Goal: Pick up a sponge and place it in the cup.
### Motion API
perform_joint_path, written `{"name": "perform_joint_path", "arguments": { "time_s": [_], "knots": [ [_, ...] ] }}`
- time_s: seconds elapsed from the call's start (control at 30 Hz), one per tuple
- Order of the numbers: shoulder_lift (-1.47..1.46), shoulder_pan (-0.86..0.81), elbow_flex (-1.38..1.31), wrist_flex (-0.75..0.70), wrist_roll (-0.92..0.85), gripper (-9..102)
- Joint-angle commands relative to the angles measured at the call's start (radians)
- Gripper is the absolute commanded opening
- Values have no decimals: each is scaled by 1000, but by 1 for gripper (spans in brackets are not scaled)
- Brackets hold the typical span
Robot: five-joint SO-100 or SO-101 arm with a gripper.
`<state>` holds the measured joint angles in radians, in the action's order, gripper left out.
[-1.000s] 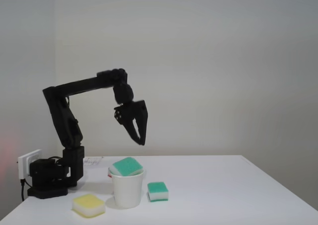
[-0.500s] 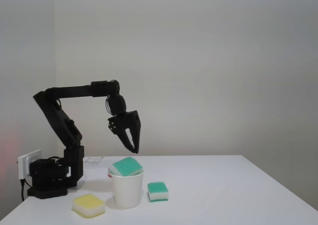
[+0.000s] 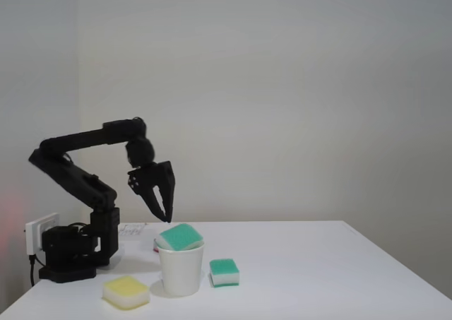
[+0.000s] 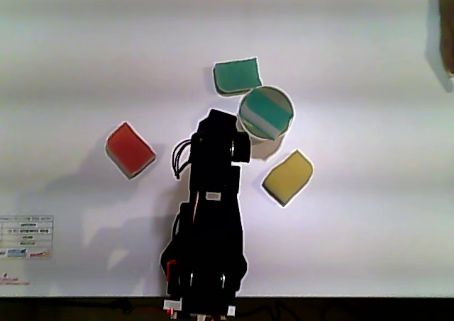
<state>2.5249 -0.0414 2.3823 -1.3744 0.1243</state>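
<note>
From my top-down other view the arm's own body covers the gripper, so I cannot tell how its jaws stand. Below the claw in the fixed view, the cup hides the sponge's lower part and most of a red object behind it.

My fixed view sits low, near tabletop height, well back, facing a pale wall with the arm at its left. My other view looks straight down from above, the arm's base at its bottom edge. Both share the white cup holding the sponge, the yellow sponge and a green sponge just beside it.
</note>
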Motion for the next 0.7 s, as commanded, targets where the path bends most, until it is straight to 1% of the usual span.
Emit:
{"name": "perform_joint_path", "arguments": {
  "time_s": [0.0,0.13,0.4,0.67],
  "knots": [
    [109,-28,60,-26,-6,0],
    [215,-32,161,-15,-15,0],
    [414,-29,419,112,-26,0],
    [572,-2,650,206,-31,0]
  ]
}}
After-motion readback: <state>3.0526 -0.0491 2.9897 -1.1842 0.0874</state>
